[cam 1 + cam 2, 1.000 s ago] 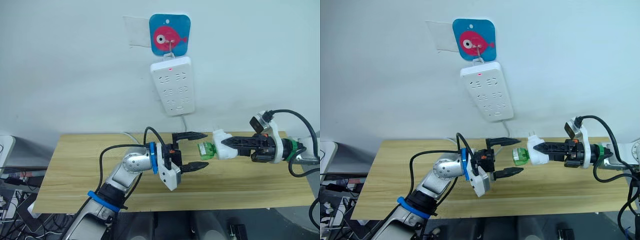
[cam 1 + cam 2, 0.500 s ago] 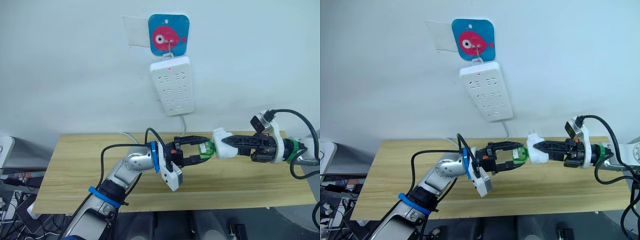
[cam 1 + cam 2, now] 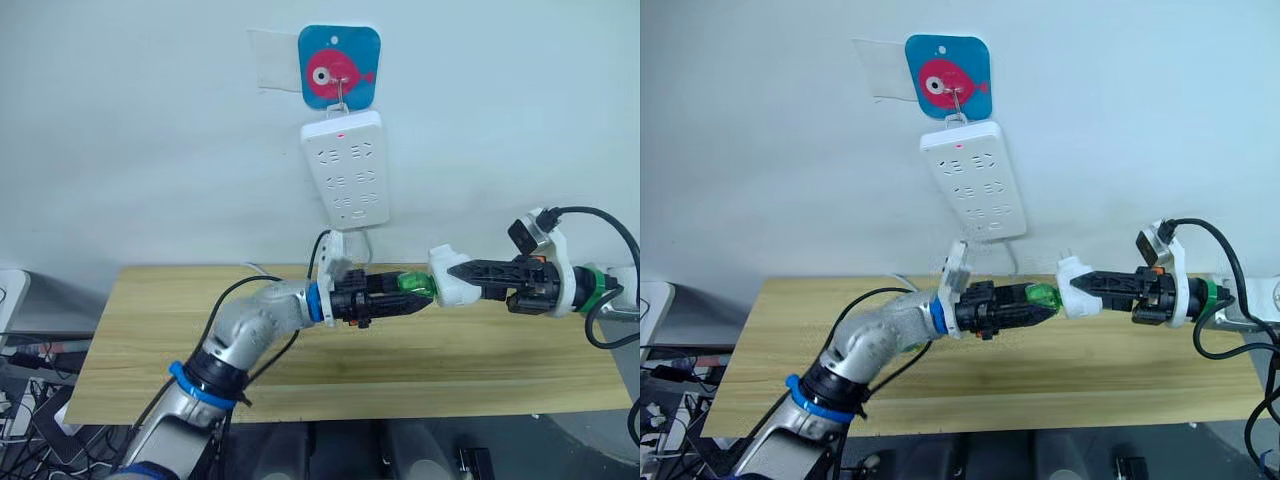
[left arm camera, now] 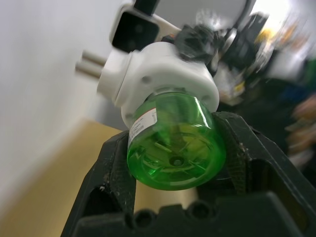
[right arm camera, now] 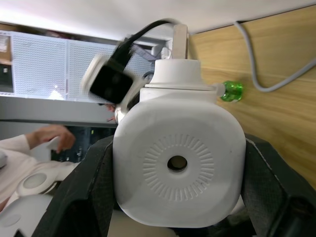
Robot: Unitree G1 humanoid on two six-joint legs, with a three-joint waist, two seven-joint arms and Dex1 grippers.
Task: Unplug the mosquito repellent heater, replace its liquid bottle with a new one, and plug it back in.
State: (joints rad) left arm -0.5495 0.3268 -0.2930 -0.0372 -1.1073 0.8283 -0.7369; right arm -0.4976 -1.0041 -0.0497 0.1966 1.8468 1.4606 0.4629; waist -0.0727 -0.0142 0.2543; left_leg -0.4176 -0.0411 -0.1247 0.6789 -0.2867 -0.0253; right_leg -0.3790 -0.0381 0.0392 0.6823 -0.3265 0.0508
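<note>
My right gripper [image 3: 458,279] is shut on the white mosquito repellent heater [image 3: 446,277], held sideways above the table [image 3: 130,350] with its two prongs [image 4: 91,61] pointing toward the wall. A green liquid bottle [image 3: 413,285] sticks out of the heater toward my left arm. My left gripper [image 3: 412,298] is shut on that bottle, with a black finger [image 4: 114,165] pressed against each side. The right wrist view shows the heater's vented face [image 5: 177,163] between the right gripper's fingers [image 5: 91,185].
A white power strip [image 3: 345,170] hangs on the wall under a blue fish hook [image 3: 338,66], its red light on and its sockets free. Its cable [image 5: 266,74] runs over the table beside a small green object [image 5: 231,91]. A person's hand [image 5: 52,133] shows beyond the table.
My left gripper, open a second ago, has turned at the wrist, moved right and shut on the green bottle. The right gripper with the heater has stayed almost still.
</note>
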